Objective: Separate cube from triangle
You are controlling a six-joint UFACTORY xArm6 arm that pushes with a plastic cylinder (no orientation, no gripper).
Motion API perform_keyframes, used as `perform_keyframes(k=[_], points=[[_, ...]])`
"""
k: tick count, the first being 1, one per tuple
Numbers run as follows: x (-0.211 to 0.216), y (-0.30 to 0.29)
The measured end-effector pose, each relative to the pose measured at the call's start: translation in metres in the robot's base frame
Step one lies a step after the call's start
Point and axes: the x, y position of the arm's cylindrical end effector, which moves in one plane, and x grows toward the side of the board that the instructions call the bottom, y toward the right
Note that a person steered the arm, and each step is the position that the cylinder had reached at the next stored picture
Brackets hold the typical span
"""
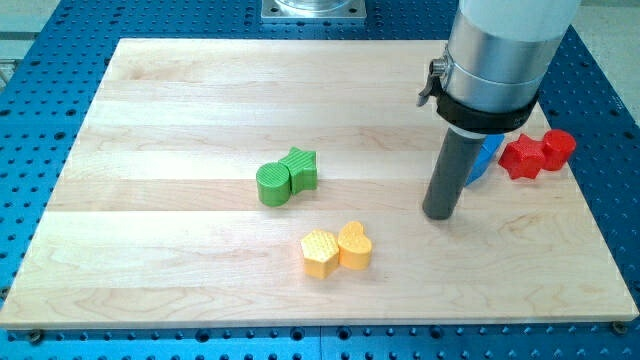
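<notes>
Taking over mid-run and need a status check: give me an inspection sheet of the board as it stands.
Surface: wooden board on blue perforated table.
Job's things: blue blocks at the view's right, mostly hidden behind the rod; shapes cannot be told.
Clutter: red blocks touching as a pair at the right edge; green blocks touching mid-board; yellow hexagon touching yellow heart below them.
Grippers: none; my tip rests just left of and below the blue blocks.
Cables: nothing seen.
Surroundings: metal mount at the view's top.
</notes>
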Motion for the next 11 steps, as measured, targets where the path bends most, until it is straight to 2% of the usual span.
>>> perform_keyframes(k=[1, 2, 3, 5, 6, 7, 8, 9, 10, 11], points=[[0.009, -0.005], [0.032, 0.018], [0.035, 0.040], [0.004, 0.064], [-0.028, 0.066], [-0.050, 0.046], [-0.050, 0.012], [-0.062, 0.004], [-0.046, -0.060], [-0.084, -0.082]])
